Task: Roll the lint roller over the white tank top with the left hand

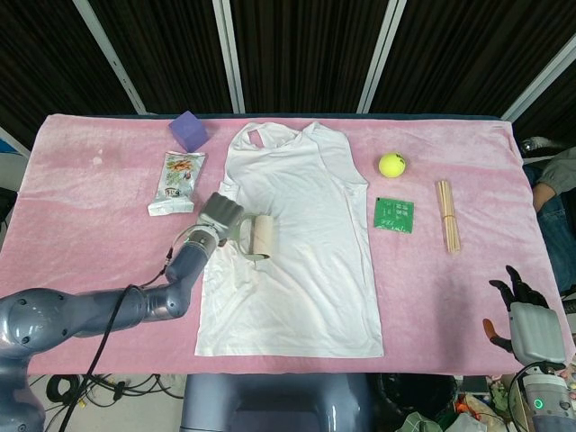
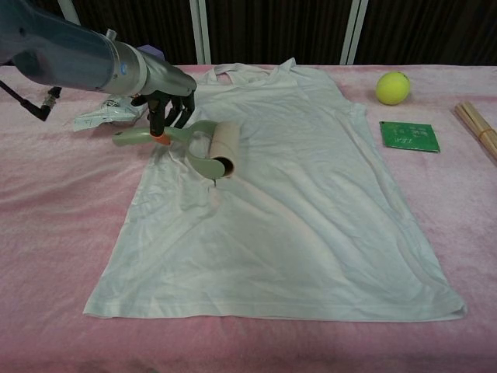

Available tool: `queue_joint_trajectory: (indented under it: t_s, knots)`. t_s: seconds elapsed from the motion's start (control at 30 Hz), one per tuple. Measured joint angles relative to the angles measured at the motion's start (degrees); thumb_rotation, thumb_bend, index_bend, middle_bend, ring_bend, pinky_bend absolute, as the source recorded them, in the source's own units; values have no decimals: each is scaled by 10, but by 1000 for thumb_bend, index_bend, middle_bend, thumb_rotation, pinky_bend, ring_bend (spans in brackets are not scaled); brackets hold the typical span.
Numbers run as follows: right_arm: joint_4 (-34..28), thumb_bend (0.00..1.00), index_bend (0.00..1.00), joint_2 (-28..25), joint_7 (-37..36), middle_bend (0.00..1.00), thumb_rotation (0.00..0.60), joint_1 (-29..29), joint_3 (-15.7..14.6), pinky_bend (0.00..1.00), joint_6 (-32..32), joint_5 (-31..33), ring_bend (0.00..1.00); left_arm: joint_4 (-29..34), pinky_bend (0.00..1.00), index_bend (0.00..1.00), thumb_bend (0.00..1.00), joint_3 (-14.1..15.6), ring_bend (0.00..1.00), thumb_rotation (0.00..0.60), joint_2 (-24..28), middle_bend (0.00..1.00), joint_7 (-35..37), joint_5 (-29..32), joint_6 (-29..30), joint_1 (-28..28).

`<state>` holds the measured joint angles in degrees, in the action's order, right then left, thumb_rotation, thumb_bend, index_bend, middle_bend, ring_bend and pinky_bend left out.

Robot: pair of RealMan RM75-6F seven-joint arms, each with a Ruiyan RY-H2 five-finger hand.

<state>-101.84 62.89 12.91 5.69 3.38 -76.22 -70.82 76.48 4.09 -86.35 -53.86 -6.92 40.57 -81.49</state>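
Lint roller (image 2: 210,148) in left hand (image 2: 167,105) on tank top (image 2: 295,186); no legible writing.

place: lab test bench | signs: pink cloth-covered table (image 1: 108,261), black curtain backdrop (image 1: 306,54)

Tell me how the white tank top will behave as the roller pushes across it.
The white tank top looks thin and floppy; it will likely bunch, since wrinkles already show beside the lint roller. It lies loose on the pink cloth, unpinned, so the left hand may drag it sideways.

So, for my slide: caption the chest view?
Left hand rolling a lint roller across a white tank top.
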Motion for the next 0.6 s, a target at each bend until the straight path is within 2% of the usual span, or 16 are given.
queue_joint_trajectory:
  t_s: [0.23, 0.6]
  knots:
    - [-2, 277, 260, 0, 2, 27, 600, 0, 2, 197, -1, 5, 159, 34, 723, 746, 584, 30, 547, 600, 46, 717, 17, -26, -4, 26]
    - [-4, 277, 269, 0, 4, 27, 600, 0, 3, 197, 0, 11, 159, 26, 722, 747, 584, 41, 546, 600, 48, 716, 37, -81, -11, 43]
